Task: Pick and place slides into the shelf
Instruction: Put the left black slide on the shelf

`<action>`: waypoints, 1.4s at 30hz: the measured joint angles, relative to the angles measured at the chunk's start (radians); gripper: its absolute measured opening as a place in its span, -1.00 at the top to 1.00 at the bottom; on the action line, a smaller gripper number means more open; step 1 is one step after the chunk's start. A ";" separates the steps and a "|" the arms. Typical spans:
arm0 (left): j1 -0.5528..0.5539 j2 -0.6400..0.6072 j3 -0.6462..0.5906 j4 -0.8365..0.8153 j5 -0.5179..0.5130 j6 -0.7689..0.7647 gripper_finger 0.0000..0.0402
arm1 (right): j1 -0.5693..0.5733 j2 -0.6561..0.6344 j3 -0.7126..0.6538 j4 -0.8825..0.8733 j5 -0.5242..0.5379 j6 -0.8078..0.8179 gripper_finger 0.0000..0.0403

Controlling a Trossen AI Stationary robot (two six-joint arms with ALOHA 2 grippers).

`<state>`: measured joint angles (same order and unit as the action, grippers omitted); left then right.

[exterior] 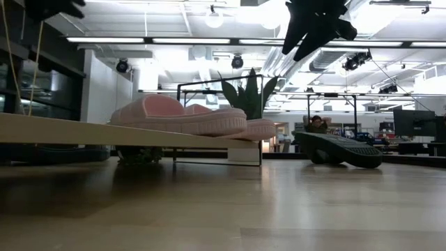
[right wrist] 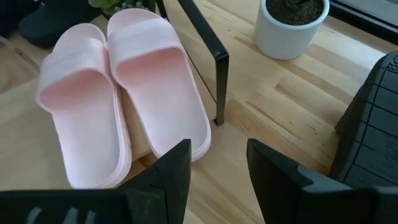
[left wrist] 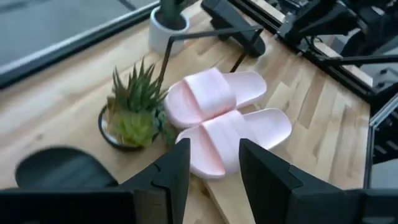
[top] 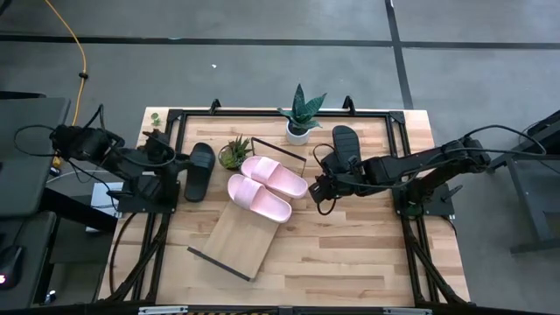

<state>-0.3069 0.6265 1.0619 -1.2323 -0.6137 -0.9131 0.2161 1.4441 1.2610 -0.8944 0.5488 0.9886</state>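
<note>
On the pale butcher-block wooden table (top: 350, 254) we see the long light-wood shelf board (top: 241, 241) lying at a slant, two pale pink slide sandals (top: 259, 198) side by side on its far end. Our right gripper (top: 317, 194) hovers just beside them, fingers parted, holding nothing; one black slide sandal (top: 345, 145) lies just behind it. Our left gripper (top: 178, 161) moves with fingers apart and empty, the other black slide (top: 199, 171) right at its tip, a small spiky potted plant (top: 234, 153) just beyond.
</note>
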 joint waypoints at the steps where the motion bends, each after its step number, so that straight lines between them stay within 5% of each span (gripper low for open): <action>1: 0.000 0.015 0.013 0.002 0.000 0.018 0.37 | 0.000 0.000 0.000 0.003 0.000 0.000 0.27; 11: 0.047 0.132 0.125 0.007 0.025 0.172 0.37 | -0.007 0.000 0.000 0.002 0.002 -0.003 0.27; 21: 0.451 0.387 0.259 0.033 0.323 0.566 0.37 | -0.034 0.000 0.000 0.002 -0.002 -0.033 0.27; 32: 0.961 0.431 0.305 -0.057 0.664 0.833 0.37 | -0.033 0.000 0.000 0.001 0.003 -0.111 0.27; 42: 1.121 0.616 0.304 -0.202 0.732 0.891 0.37 | -0.060 0.000 0.000 0.004 0.000 -0.220 0.27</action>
<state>0.8146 1.2429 1.3659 -1.4338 0.1179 -0.0219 0.1561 1.4442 1.2610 -0.8906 0.5483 0.7684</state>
